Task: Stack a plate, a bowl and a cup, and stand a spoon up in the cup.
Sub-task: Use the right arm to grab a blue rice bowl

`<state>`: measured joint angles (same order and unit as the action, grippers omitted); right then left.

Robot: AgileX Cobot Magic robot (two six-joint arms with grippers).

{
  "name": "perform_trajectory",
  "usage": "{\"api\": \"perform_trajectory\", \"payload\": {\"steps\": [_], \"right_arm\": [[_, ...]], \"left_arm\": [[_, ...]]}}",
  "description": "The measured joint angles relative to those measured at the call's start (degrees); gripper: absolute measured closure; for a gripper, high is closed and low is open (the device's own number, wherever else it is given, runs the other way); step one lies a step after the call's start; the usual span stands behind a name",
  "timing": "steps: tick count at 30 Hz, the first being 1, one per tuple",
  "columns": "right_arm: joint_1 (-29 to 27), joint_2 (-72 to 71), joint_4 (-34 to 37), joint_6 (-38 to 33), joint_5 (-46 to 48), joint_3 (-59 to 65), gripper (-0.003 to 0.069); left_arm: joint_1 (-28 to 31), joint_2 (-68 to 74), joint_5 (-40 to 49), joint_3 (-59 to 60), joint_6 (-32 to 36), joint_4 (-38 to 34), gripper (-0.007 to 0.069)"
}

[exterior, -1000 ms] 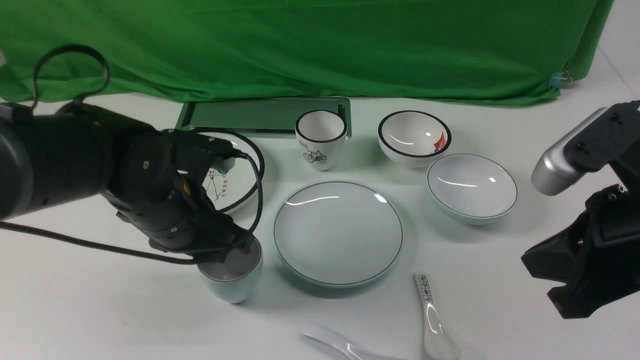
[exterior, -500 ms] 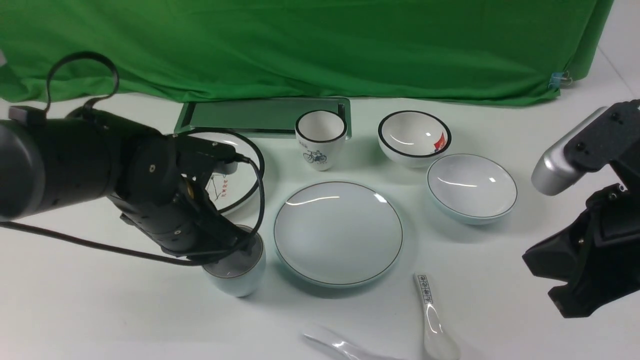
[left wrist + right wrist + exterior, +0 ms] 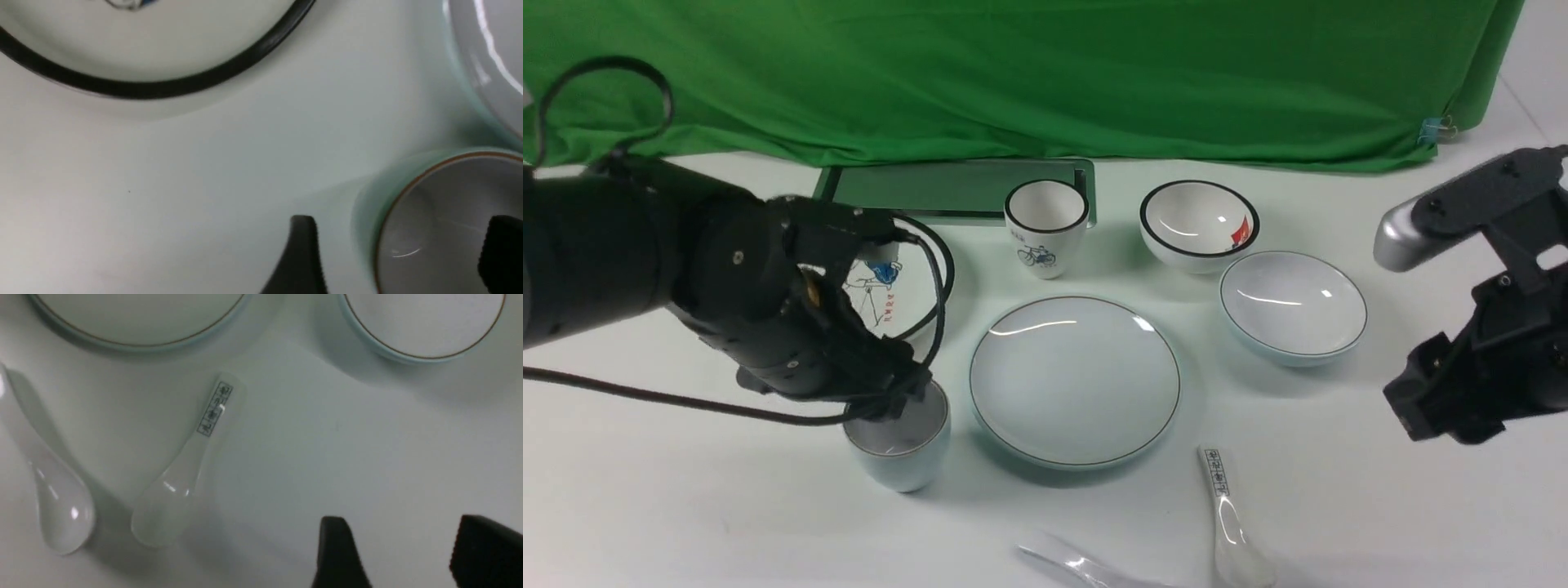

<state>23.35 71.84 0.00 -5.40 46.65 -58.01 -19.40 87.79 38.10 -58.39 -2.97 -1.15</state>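
The pale cup [image 3: 897, 447] stands left of the plain plate [image 3: 1074, 380]. My left gripper [image 3: 890, 406] is open right over the cup's rim. In the left wrist view one finger [image 3: 304, 253] is outside the cup [image 3: 445, 204] and the other finger [image 3: 502, 253] is inside it, neither pressing the wall. The shallow bowl [image 3: 1293, 306] sits right of the plate. The plain spoon [image 3: 1086, 567] lies at the front edge and shows in the right wrist view [image 3: 53, 490]. My right gripper [image 3: 1437, 420] is open and empty [image 3: 412, 551] over bare table, right of the spoons.
A printed spoon [image 3: 1229, 523] lies beside the plain one. A black-rimmed cup with a bicycle [image 3: 1045, 224], a black-rimmed bowl [image 3: 1199, 222] and a cartoon plate [image 3: 890, 286] stand behind. A green tray [image 3: 956, 192] and green cloth lie at the back.
My left arm has barely moved over the cup, which has stayed about where it was. My right arm has moved slightly back.
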Motion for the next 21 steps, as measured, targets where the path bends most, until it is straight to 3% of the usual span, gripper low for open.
{"api": "perform_trajectory", "payload": {"steps": [5,10,13,14,15,18,19,21], "right_arm": [[-6.5,7.5,-0.3,0.3,-1.2,-6.9,0.0246],[-11.7,15.0,0.0,0.4,-3.2,-11.5,0.0246],[-13.4,22.4,0.7,0.8,-6.4,-14.6,0.0246],[-13.4,22.8,0.7,0.9,-6.6,-14.8,0.0246],[-13.6,26.6,1.0,1.0,-7.3,-16.8,0.0246],[-13.7,31.7,1.3,1.5,-7.8,-20.1,0.0239],[-13.7,32.5,1.3,1.5,-7.9,-20.6,0.0237],[-13.7,36.9,1.3,1.9,-8.6,-23.6,0.0220]], "left_arm": [[0.0,-10.2,1.7,0.0,0.0,0.2,0.0023],[0.0,-18.1,4.2,0.0,0.0,0.2,0.0086],[0.0,-22.6,6.0,0.0,0.0,0.2,0.0245],[0.0,-22.8,6.1,0.0,0.0,0.2,0.0256],[0.0,-24.0,6.2,0.0,0.2,0.0,0.0361],[0.0,-24.7,6.4,0.0,1.2,-0.3,0.0523],[0.0,-24.7,6.4,0.0,1.4,-0.4,0.0533],[0.0,-24.7,6.5,0.1,2.2,-0.4,0.0630]]}}
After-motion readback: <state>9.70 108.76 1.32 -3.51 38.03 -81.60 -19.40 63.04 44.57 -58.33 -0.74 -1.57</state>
